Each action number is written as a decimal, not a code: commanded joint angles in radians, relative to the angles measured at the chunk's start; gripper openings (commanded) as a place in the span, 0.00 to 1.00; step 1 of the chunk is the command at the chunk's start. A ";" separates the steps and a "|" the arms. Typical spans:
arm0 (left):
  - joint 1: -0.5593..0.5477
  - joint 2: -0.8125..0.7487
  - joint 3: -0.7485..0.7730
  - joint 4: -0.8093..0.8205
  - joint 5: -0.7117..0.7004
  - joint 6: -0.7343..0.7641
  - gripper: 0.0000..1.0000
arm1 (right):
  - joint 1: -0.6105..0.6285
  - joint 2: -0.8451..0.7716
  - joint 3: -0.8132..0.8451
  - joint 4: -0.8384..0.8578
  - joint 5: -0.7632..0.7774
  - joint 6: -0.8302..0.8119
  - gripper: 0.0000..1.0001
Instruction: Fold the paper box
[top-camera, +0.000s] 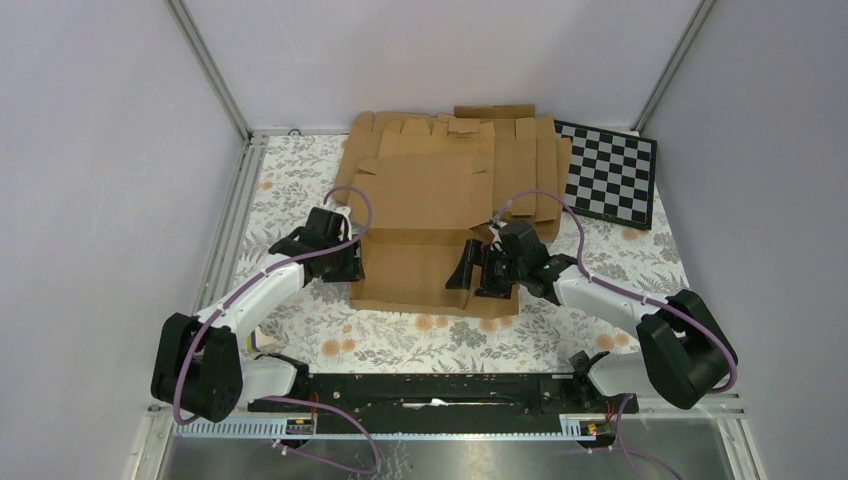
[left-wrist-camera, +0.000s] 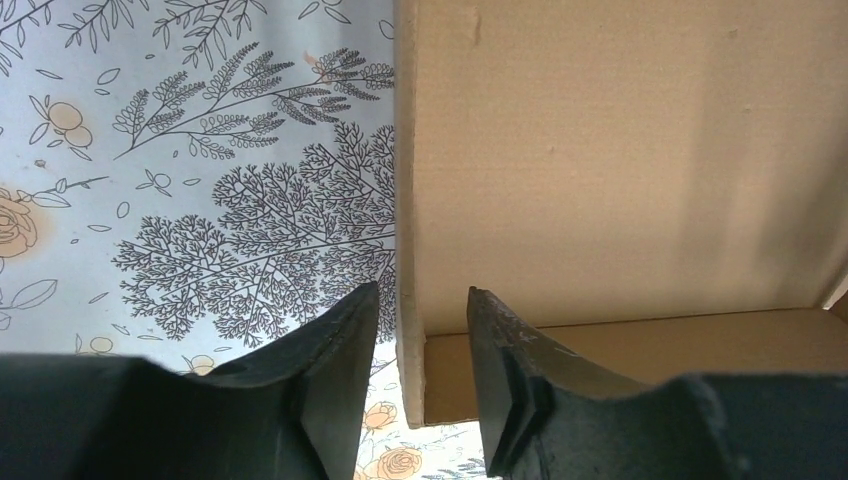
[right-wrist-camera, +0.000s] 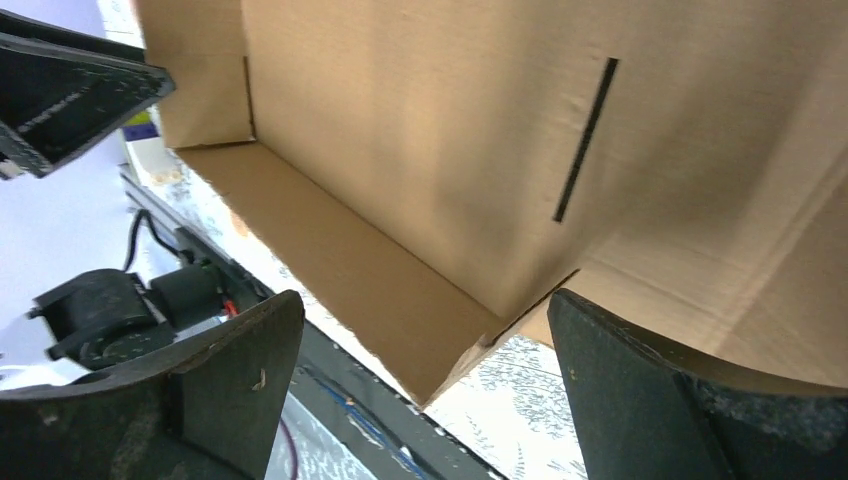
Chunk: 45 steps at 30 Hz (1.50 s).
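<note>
left arm (top-camera: 255, 295): from its base at 7 o'clock of the table (top-camera: 300, 180) it stretches toward 1 o'clock, wrist bent in to the box's left side.
left gripper (top-camera: 347, 257): at 9 o'clock of the paper box (top-camera: 420, 265); its jaws are narrowly parted, astride the box's left wall with a gap on each side, pinching nothing.
right arm (top-camera: 610, 300): from 5 o'clock it stretches toward 10 o'clock, forearm low over the cloth.
right gripper (top-camera: 470, 272): at 3 o'clock of the box, jaws spread wide, holding nothing; a near corner of the box shows between its fingers (right-wrist-camera: 240, 350).
paper box: one, mid-table, partly folded, near wall and left wall raised.
count: two arms, two grippers, one box.
cardboard pile (top-camera: 450, 150): one, at 12 o'clock.
checkerboard (top-camera: 610, 175): one, at 2 o'clock.
</note>
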 joint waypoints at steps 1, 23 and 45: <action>-0.003 0.010 0.029 0.019 0.024 0.005 0.48 | 0.005 0.006 0.006 -0.066 0.070 -0.108 1.00; 0.008 0.152 0.189 -0.059 -0.079 0.014 0.41 | -0.150 -0.124 0.019 -0.296 0.316 -0.239 0.99; 0.008 0.099 0.153 -0.047 -0.110 0.045 0.14 | -0.150 -0.149 0.038 -0.252 0.167 -0.274 0.02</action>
